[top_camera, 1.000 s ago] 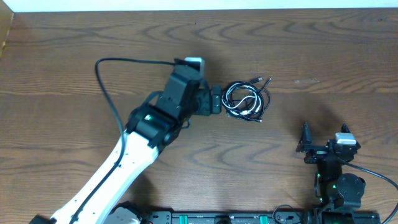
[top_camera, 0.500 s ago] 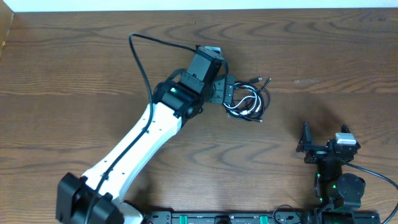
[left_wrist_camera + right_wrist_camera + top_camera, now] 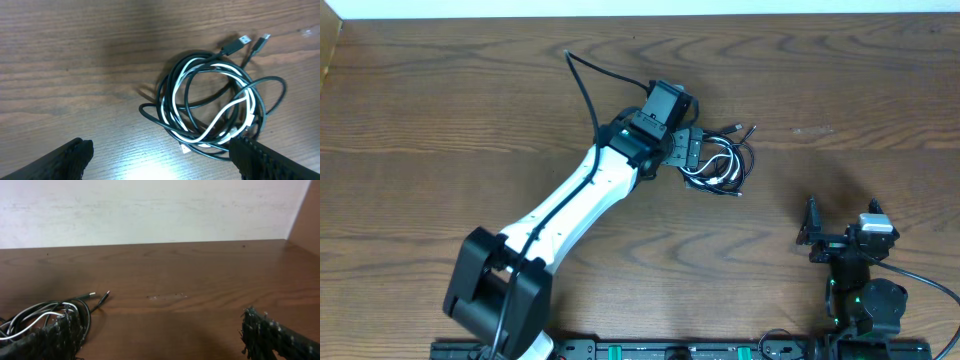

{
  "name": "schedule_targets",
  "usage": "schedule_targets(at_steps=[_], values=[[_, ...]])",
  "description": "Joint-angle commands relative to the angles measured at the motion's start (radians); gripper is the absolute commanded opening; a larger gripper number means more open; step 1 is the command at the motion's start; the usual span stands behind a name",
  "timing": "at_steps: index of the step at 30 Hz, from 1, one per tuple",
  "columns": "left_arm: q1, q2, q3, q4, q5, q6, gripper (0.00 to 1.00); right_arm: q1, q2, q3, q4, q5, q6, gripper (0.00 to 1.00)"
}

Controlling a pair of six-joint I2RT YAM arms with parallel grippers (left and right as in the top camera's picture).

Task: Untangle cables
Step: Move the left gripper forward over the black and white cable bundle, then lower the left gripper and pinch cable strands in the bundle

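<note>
Left fingers (image 3: 70,157), spread wide and holding nothing, hover at the left rim of the cables (image 3: 720,165), a loose black-and-white coil lying flat on the worktop (image 3: 470,100) right of centre. In the left wrist view the coil's near edge falls between the two fingertips, its lower right loops just beside one of them, contact not discernible. Right fingers (image 3: 280,335), likewise spread and empty, stand well apart from the coil, at the near right of the worktop.
</note>
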Motion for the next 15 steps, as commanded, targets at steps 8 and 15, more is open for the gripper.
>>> schedule_targets(at_steps=[8, 15], values=[[-0.038, 0.080, 0.023, 0.067, -0.005, -0.018, 0.94, -0.002, 0.000, -0.002, -0.004, 0.006, 0.010, 0.99], [-0.053, 0.154, 0.023, 0.092, -0.023, 0.027, 0.94, -0.002, 0.000, -0.002, -0.004, 0.006, 0.010, 0.99]])
